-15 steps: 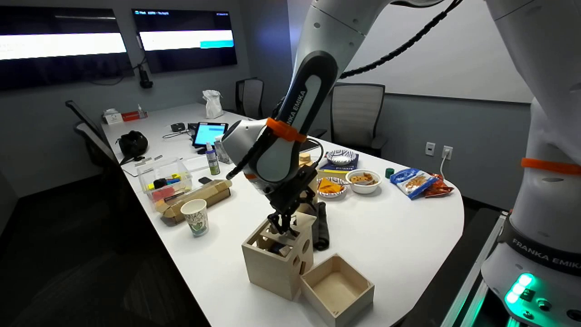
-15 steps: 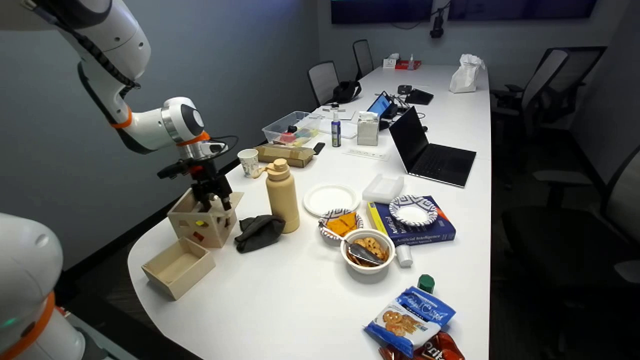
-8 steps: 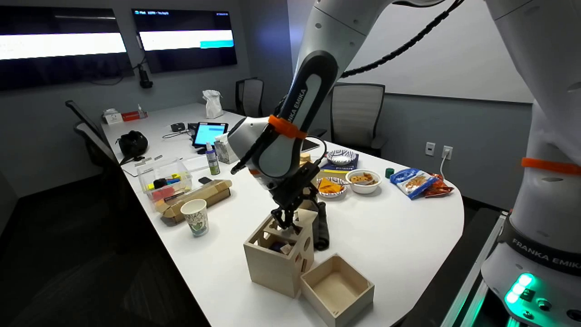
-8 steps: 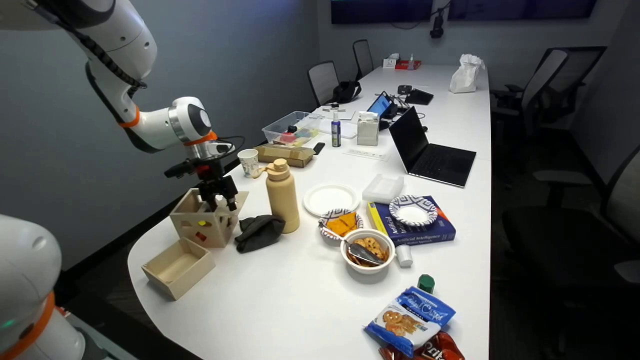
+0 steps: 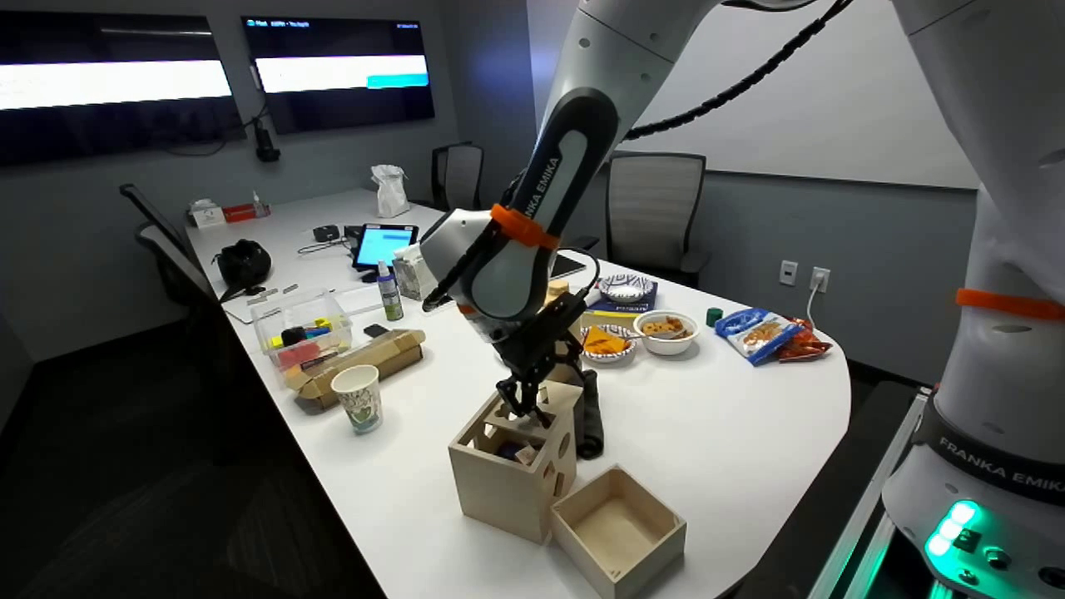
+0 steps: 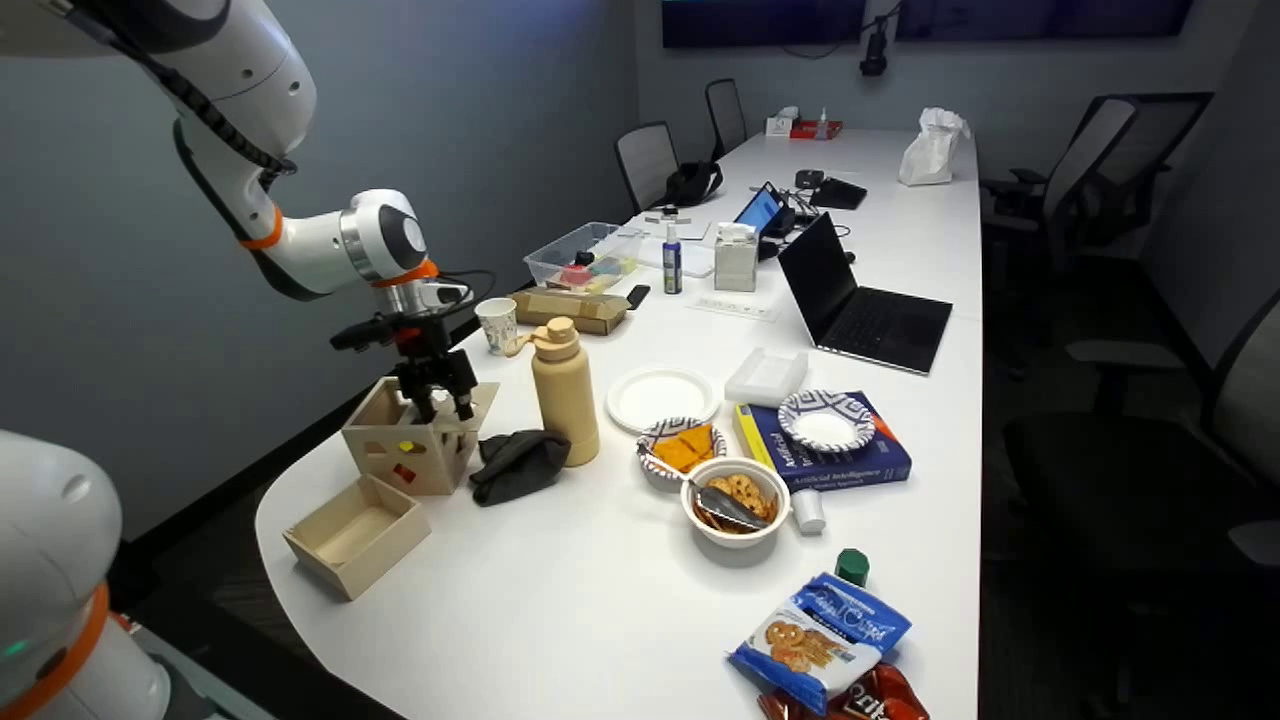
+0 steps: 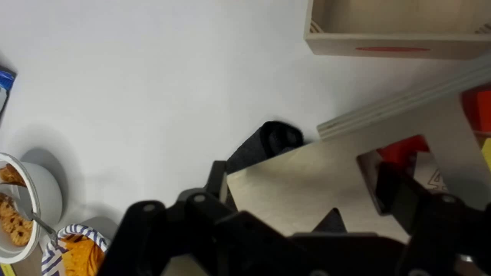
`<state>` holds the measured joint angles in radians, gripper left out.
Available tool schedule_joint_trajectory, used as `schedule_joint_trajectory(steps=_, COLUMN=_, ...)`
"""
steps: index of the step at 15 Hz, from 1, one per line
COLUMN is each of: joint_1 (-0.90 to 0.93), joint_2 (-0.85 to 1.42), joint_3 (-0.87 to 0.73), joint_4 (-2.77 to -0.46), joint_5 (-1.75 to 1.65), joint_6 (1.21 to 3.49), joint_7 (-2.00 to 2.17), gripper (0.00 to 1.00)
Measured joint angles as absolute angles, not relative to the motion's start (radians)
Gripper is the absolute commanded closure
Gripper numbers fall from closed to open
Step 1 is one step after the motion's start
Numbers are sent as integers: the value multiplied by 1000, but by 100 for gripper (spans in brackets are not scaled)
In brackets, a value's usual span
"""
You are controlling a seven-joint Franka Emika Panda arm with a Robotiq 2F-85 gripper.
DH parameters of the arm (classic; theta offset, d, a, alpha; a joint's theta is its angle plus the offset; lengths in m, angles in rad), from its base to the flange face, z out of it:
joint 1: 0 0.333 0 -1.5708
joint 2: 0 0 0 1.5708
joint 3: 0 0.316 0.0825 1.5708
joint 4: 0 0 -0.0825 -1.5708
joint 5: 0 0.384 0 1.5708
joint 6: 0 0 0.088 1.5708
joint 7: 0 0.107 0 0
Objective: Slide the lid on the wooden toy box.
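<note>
The wooden toy box (image 5: 499, 495) stands upright on the table and also shows in an exterior view (image 6: 427, 470). Colored blocks show inside it. The pale lid (image 7: 291, 184) lies partly over the box top, leaving the near part of the box open. Its far end sticks out past the box wall, as seen in an exterior view (image 6: 484, 398). My gripper (image 7: 305, 172) is open low over the lid. One finger stands just outside the lid's far end; the other is at its square hole. I cannot tell whether either touches. It shows in both exterior views (image 5: 531, 413) (image 6: 447, 412).
A low open wooden box (image 5: 645, 566) sits close beside the toy box. A dark cloth (image 6: 520, 466) and a tan bottle (image 6: 566, 400) stand near the lid's overhanging end. A paper cup (image 5: 358, 398), bowls of snacks (image 6: 735, 510) and a laptop (image 6: 870, 310) are farther off.
My gripper has shifted slightly toward the lid's overhanging end. The box and lid have moved a little the same way, mostly in the first half second.
</note>
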<state>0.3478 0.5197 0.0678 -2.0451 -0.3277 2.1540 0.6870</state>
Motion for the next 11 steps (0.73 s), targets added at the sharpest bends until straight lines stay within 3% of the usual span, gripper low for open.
schedule_joint_trajectory(steps=11, joint_1=351, joint_2=411, joint_3=105, joint_4=-2074, joint_5=-299, joint_6=2152, joint_7=606, gripper=0)
